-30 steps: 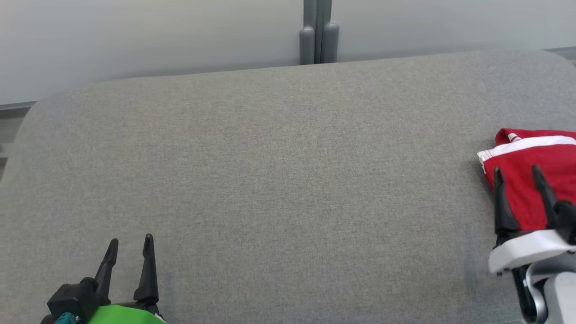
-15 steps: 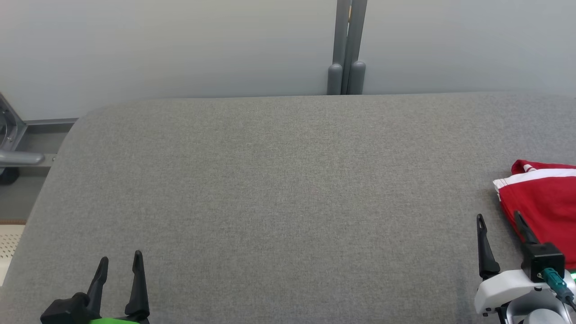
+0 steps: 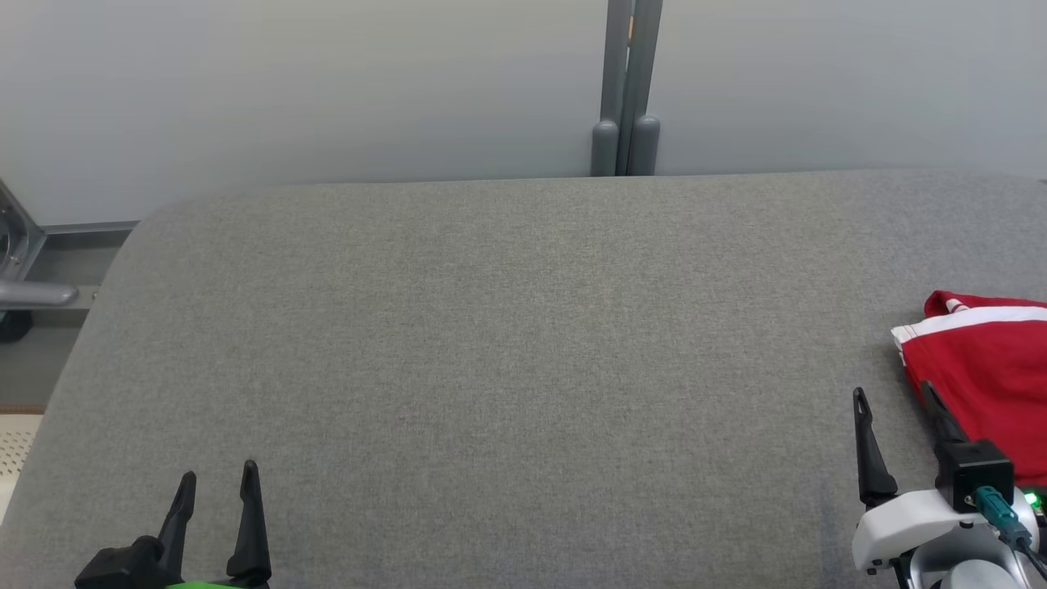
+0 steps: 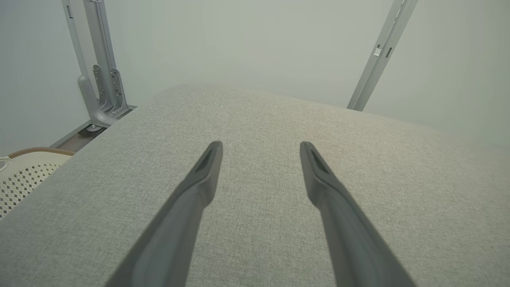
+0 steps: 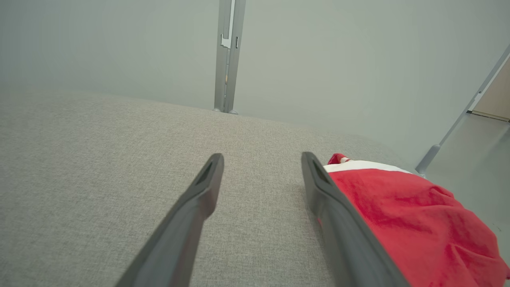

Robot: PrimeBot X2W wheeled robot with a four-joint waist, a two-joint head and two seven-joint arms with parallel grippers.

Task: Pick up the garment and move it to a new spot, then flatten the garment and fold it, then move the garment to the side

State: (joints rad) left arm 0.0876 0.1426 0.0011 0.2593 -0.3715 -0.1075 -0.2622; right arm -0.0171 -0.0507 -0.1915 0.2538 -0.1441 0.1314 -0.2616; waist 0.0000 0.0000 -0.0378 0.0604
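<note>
The garment (image 3: 990, 376) is red with a white stripe, folded, lying at the right edge of the grey padded table (image 3: 507, 343). In the right wrist view the garment (image 5: 406, 215) lies just right of my right finger. My right gripper (image 3: 893, 394) is open at the lower right, beside the garment's left edge, nothing between its fingers. It also shows open in its own view, right gripper (image 5: 262, 158). My left gripper (image 3: 219, 474) stands open at the lower left over bare fabric, and in its wrist view the left gripper (image 4: 261, 146) holds nothing.
A grey upright post (image 3: 626, 90) stands behind the table against the pale wall. Metal frame parts (image 3: 24, 278) sit off the table's left end. A perforated cream basket (image 4: 24, 175) lies below the left corner. Another post (image 5: 458, 123) stands at the far right.
The head camera tilted and shifted, so the whole scene slid down and right. My right gripper has drawn back from over the garment to its left edge. Both grippers stayed open.
</note>
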